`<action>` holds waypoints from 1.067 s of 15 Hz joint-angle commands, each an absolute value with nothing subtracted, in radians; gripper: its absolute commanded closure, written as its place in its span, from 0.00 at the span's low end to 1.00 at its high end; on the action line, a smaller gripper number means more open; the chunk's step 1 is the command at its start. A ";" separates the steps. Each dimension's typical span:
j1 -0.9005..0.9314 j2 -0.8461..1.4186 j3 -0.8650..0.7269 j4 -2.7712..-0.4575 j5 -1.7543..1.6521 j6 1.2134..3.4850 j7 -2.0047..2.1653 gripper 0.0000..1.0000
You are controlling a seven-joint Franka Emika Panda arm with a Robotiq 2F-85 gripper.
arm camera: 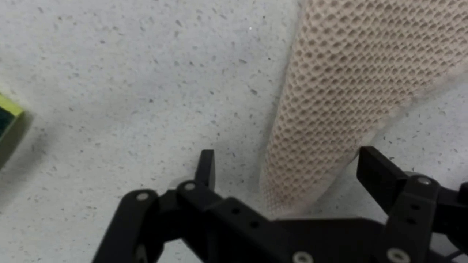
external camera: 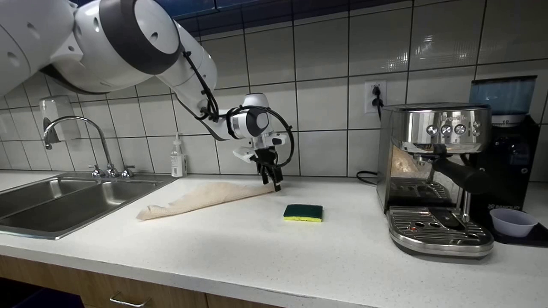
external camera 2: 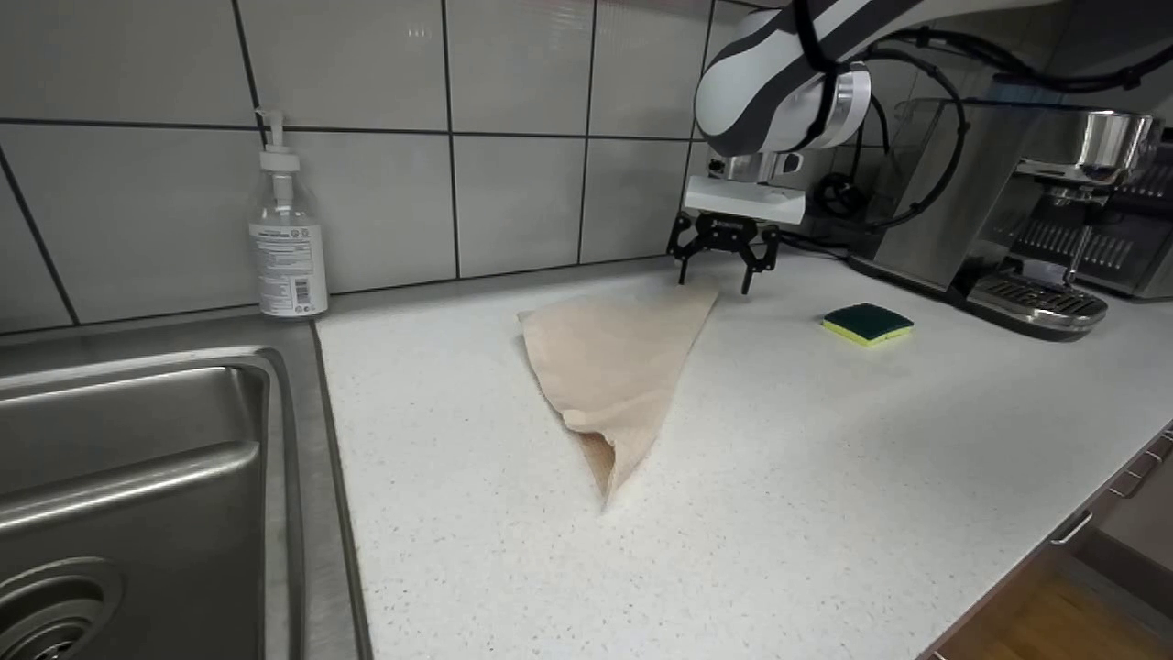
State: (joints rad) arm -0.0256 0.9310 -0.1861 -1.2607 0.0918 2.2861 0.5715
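A thin beige cloth [external camera: 209, 197] with a dimpled weave lies loosely on the white counter, tapering to a narrow corner at its back end. My gripper [external camera 2: 714, 286] points down over that corner, low above the counter. In the wrist view the cloth [arm camera: 340, 80] runs between the widely spread fingers of the gripper [arm camera: 287, 149], which hold nothing. The right-hand finger [arm camera: 380, 175] overlaps the cloth's edge in that view; whether it touches is unclear. A green and yellow sponge [external camera: 303, 212] sits apart from the cloth, on the coffee machine's side; in the wrist view just a corner of the sponge [arm camera: 5, 120] shows.
A steel double sink [external camera: 110, 207] with a curved faucet [external camera: 96, 128] is set into the counter. Behind it stands a pump bottle [external camera 2: 289, 257] against the tiled wall. At the far end are an espresso machine [external camera: 441, 124], a black grinder [external camera: 505, 149] and a small pale bowl [external camera: 513, 223].
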 commanded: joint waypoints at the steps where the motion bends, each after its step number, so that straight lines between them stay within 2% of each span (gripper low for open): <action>1: -0.034 0.964 -0.182 -1.200 0.100 2.267 0.597 0.00; 7: -0.036 0.988 -0.181 -1.165 0.101 2.259 0.610 0.00; 8: -0.037 0.989 -0.180 -1.162 0.102 2.260 0.610 0.09; 9: -0.038 0.991 -0.179 -1.158 0.102 2.261 0.610 0.28; 16: -0.036 0.989 -0.177 -1.153 0.101 2.267 0.606 0.82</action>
State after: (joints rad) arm -0.0257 0.9755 -0.1861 -1.1918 0.0918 2.2855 0.5919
